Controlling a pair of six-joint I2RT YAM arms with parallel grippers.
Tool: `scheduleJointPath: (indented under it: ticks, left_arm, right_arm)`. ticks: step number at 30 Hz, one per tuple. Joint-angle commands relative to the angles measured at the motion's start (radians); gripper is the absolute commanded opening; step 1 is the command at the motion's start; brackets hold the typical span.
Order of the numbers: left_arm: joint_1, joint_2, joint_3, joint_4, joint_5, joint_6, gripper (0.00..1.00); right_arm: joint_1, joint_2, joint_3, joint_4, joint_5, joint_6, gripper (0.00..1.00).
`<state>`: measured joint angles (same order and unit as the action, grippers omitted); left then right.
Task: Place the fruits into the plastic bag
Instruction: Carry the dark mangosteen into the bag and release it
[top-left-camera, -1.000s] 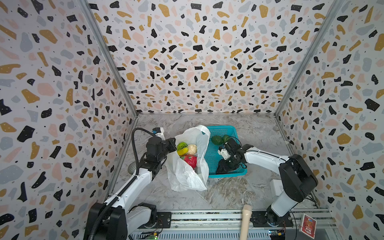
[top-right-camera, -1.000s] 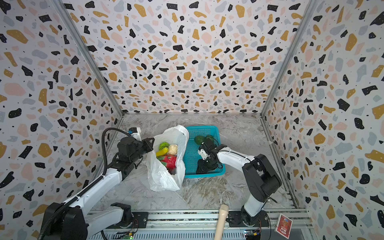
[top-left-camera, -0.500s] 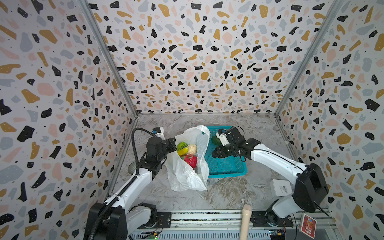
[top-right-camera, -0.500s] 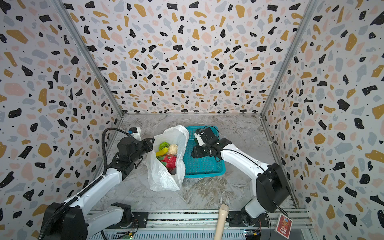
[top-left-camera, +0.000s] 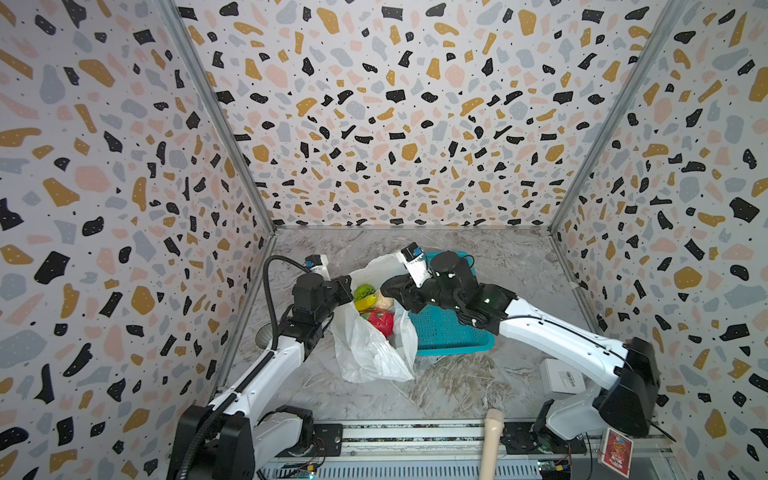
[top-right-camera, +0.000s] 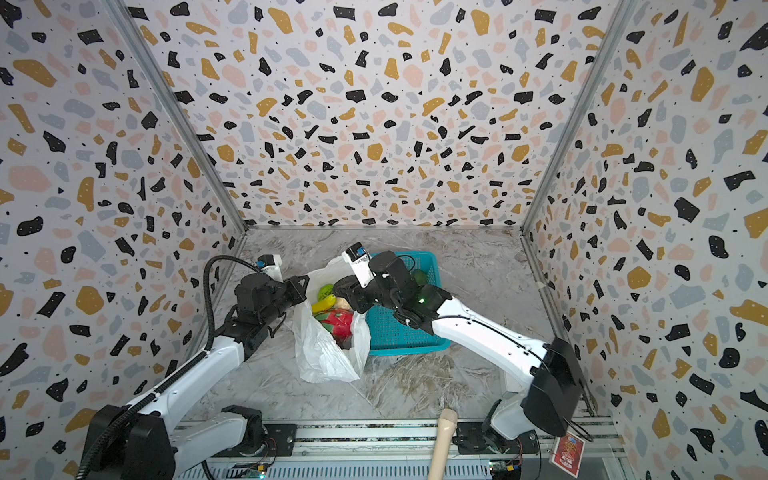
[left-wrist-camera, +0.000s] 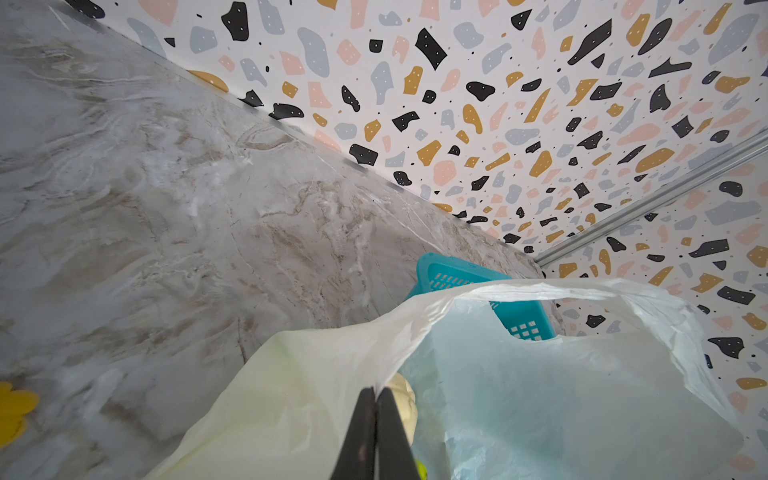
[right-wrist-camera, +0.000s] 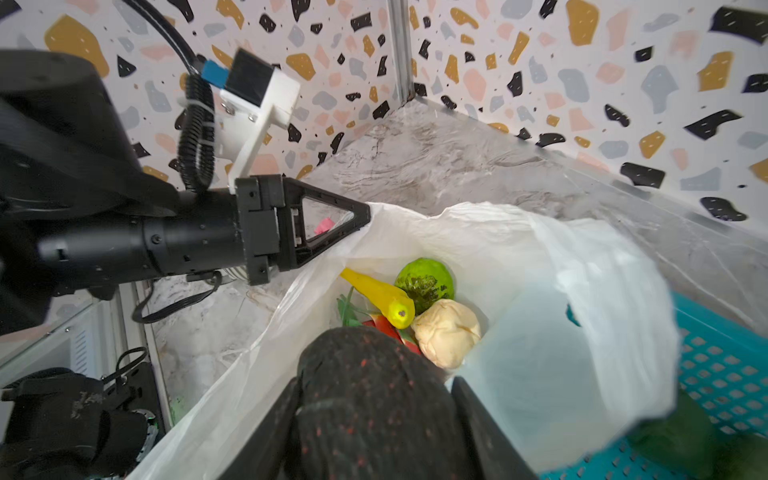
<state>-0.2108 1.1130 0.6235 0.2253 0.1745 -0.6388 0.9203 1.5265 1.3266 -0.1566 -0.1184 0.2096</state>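
The left gripper (right-wrist-camera: 363, 219) is pinched tight on one rim of the white plastic bag (right-wrist-camera: 582, 291), and that single pinch is all that props the mouth open. If the thin film slips, the mouth likely sags shut over the bumpy green ball (right-wrist-camera: 424, 282), banana (right-wrist-camera: 380, 297) and beige lumpy piece (right-wrist-camera: 446, 332) lying inside. The right gripper (right-wrist-camera: 376, 386), jaws about halfway apart, clasps the blackish oval fruit (right-wrist-camera: 357, 353) over the bag's mouth. Released carelessly, the fruit could glance off the pile or the slack far wall and tip toward the teal basket (right-wrist-camera: 723, 361). The oval's long axis runs out along the fingers — blunt end aimed into the bag.
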Motion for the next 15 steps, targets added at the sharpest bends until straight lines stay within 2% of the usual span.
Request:
scheduleJointPath:
  ticks: [1, 8, 11, 13, 15]
  left_arm:
    - [-0.004, -0.007, 0.006, 0.032, 0.003, 0.008, 0.00]
    - [-0.004, -0.005, 0.010, 0.032, 0.002, 0.013, 0.00]
    - [-0.004, -0.005, 0.009, 0.032, 0.000, 0.014, 0.00]
    - [-0.004, -0.007, 0.007, 0.032, 0.000, 0.014, 0.00]
    - [-0.004, -0.010, 0.007, 0.032, -0.001, 0.014, 0.00]
  right_arm:
    - [0.016, 0.092, 0.074, -0.083, -0.073, -0.057, 0.31]
    - [0.070, 0.267, 0.192, -0.250, -0.137, -0.149, 0.34]
    - [0.101, 0.300, 0.210, -0.274, -0.122, -0.175, 0.38]
    - [0.110, 0.299, 0.209, -0.271, -0.099, -0.179, 0.46]
    - [0.112, 0.285, 0.204, -0.256, -0.061, -0.167, 0.62]
